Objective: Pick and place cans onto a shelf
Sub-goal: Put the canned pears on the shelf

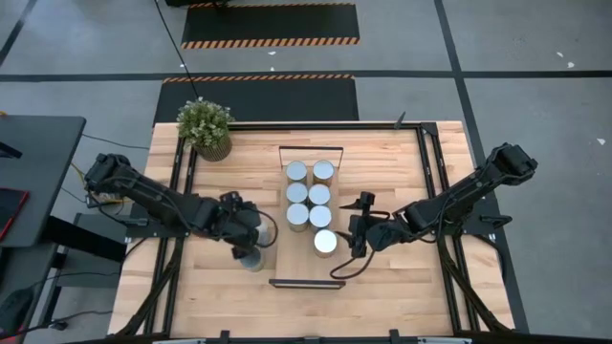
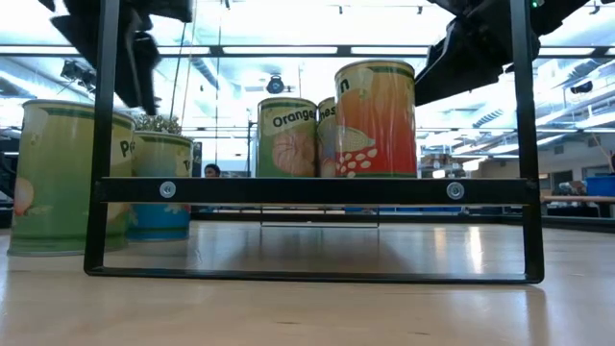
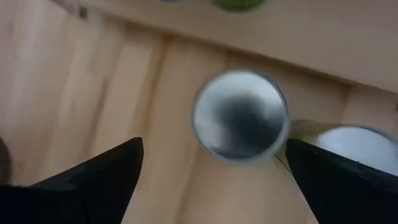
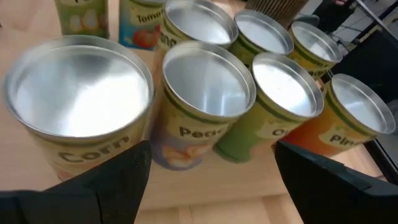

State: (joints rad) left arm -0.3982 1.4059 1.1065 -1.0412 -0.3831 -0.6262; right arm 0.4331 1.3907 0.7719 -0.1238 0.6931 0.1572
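Observation:
The shelf (image 1: 287, 158) is a light-wood board lying mid-table, with black bars at its short ends (image 2: 307, 189). Several cans (image 1: 309, 195) stand upright on it in two rows. The nearest, marked "Corn" (image 4: 74, 93), also shows in the high view (image 1: 325, 242). My right gripper (image 1: 353, 235) is open and empty just right of it, as the right wrist view (image 4: 211, 152) shows. My left gripper (image 1: 247, 247) is open above a can (image 3: 239, 114) that stands on the table left of the shelf (image 1: 252, 260). Its fingers stand on either side without touching. A second can (image 3: 364, 146) stands beside it.
A potted plant (image 1: 206, 126) stands at the table's far left corner. Black frame rails run along the table's left (image 1: 177, 182) and right (image 1: 435, 182) sides. In the low view, the two cans off the shelf (image 2: 58, 178) (image 2: 159, 187) stand behind the left end of its end bar.

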